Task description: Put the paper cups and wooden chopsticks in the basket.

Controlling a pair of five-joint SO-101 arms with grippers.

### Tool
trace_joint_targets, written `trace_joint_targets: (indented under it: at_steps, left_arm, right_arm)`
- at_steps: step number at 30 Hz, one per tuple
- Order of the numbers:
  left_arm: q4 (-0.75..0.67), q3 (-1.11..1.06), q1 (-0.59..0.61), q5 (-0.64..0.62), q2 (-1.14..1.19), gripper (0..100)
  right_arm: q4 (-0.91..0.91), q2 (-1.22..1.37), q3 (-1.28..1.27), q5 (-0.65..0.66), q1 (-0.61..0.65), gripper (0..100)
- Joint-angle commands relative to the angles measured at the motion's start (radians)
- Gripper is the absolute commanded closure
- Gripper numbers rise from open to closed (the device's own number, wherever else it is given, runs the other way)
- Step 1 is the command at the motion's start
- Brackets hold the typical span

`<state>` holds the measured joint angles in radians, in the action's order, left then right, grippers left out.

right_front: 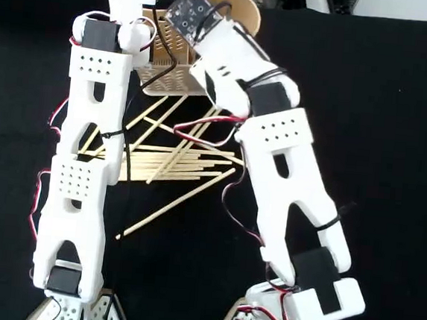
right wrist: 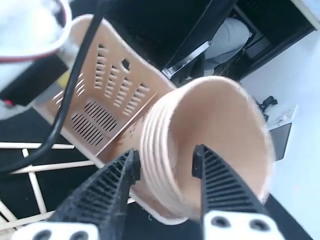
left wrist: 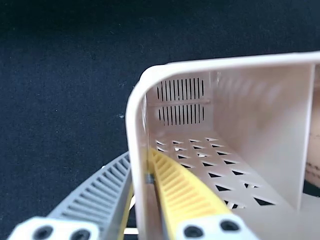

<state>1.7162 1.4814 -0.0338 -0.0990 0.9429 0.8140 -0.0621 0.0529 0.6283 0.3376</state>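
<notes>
From above, the left arm [right_front: 86, 156] runs up the left of the frame to the basket [right_front: 165, 70] at upper centre. The right arm [right_front: 280, 166] bends in from the lower right, its wrist covering much of the basket's opening. A stack of paper cups [right_front: 242, 9] peeks past that wrist at the top edge. The chopsticks [right_front: 176, 164] lie scattered on the black surface [right_front: 394, 146] mid-frame, just below the basket and partly under both arms; none is in yet.

In the left wrist view, the left pincer [left wrist: 139, 167] is pinched narrow on the basket's side wall, with the yellow finger inside and the grey one outside. It is probably steadying the basket. The floor seen here is bare.

In the right wrist view, the right pincer [right wrist: 162, 157] is opening around the rim of the nested cups, one finger inside the top cup and one outside. The stack sits at the tilted basket's edge, likely for dropping in. A black cable [right wrist: 75, 90] crosses the upper left, which may crowd the opening.
</notes>
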Motion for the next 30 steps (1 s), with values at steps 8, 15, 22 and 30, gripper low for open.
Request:
trace_joint_targets:
  at_steps: [8, 15, 22, 30]
  left_arm:
    - [0.014, -0.007, -0.016, -0.008, 0.006, 97]
    - [0.014, -0.007, -0.015, -0.008, 0.006, 97]
    - [0.014, -0.007, -0.015, -0.008, 0.006, 97]
    - [0.014, -0.007, -0.013, -0.008, 0.006, 97]
  right_arm:
    - [0.167, -0.036, 0.255, 0.015, 0.008, 80.4]
    - [0.068, 0.016, 0.282, -0.044, -0.041, 99.1]
    - [0.000, 0.056, 0.249, -0.129, -0.049, 98.6]
    - [0.000, 0.090, 0.202, -0.123, -0.014, 98.6]
